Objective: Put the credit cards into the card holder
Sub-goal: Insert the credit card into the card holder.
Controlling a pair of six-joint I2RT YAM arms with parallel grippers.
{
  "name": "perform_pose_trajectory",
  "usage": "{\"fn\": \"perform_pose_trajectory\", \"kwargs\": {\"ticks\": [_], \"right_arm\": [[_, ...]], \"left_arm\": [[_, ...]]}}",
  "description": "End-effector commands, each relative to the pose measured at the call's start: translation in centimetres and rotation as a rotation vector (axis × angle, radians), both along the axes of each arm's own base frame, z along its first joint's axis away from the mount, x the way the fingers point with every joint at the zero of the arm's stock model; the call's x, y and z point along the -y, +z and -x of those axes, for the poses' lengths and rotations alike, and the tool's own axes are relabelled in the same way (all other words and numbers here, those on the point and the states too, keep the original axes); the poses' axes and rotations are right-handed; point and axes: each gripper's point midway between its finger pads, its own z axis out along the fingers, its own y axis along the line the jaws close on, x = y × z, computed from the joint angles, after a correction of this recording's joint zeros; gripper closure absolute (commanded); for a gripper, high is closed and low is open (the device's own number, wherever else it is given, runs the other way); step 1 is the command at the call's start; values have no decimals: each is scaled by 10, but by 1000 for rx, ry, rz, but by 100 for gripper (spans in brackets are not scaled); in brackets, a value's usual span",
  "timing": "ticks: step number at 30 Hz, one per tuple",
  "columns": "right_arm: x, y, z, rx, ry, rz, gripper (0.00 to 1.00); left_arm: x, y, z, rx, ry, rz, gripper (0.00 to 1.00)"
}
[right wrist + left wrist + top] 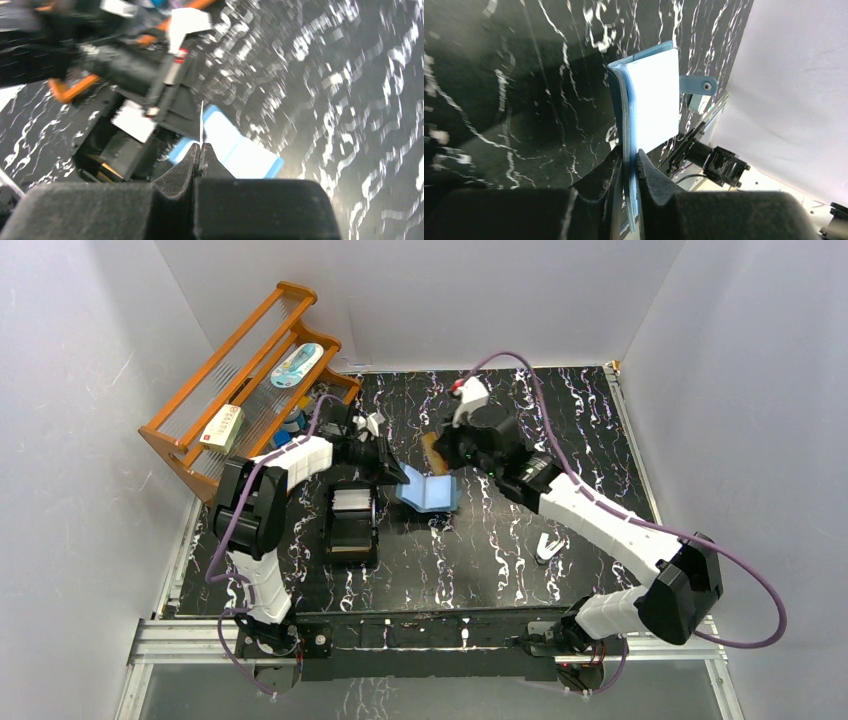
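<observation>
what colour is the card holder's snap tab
The snap tab is teal blue; best in the left wrist view.

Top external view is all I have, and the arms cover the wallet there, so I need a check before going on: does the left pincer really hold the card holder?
Observer: Yes. On the left wrist view the left pincer is clamped on one edge of the card holder.
Operator: Where is its snap tab?
Observer: The snap tab sticks out sideways, free, well clear of the fingers.
Operator: And the right side?
Observer: On the right wrist view the right pincer is shut on a credit card, seen edge-on, with the holder's pale blue inside beyond it.
</observation>
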Motion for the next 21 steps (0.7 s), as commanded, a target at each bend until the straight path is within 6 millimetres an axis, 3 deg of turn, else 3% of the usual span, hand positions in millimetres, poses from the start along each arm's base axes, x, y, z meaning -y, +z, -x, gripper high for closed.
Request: {"fn": "perform_pose_trajectory", "kwargs": {"ticks": [1,8,11,17,21], "right_arm": [[44,-40,-3,-281,-177,-131,100],[81,-100,-4,-475,-265,-183,100],[96,-116,-4,-524,-317,-224,100],[106,-156,5,-639,-351,-230,100],[114,-182,11,-687,-373,-229,100]], "left_arm": [[26,22,21,28,1,5,89],[59,4,42,4,-22,-27,89],[67,-3,46,13,-16,-50,88],[78,-35,62,-17,-3,-120,84],[78,-45,67,-1,2,-163,77]]}}
